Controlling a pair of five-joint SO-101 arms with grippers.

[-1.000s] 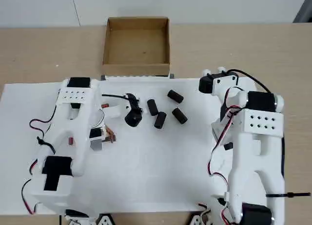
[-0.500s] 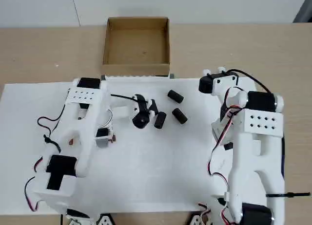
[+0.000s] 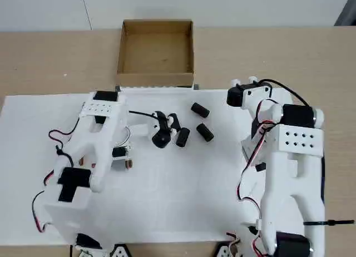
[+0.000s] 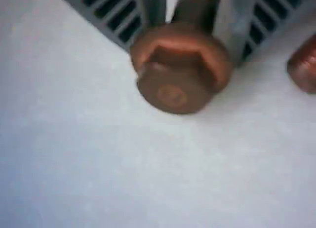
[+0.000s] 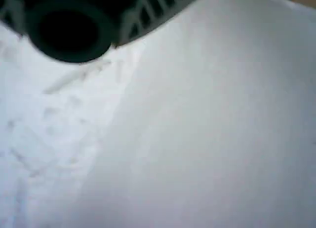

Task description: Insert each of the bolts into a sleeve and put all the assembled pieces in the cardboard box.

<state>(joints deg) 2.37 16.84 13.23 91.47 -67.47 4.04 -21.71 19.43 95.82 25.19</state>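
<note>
Firmly clamped in left gripper: copper hex-headed bolt, shank cropped; in right gripper, likewise pinched, half-hidden black tubular sleeve.

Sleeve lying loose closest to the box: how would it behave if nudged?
It probably rolls: the sleeve is a short cylinder lying on its side on the flat sheet. It looks small and thick-walled, so it is likely light and stiff.
</note>
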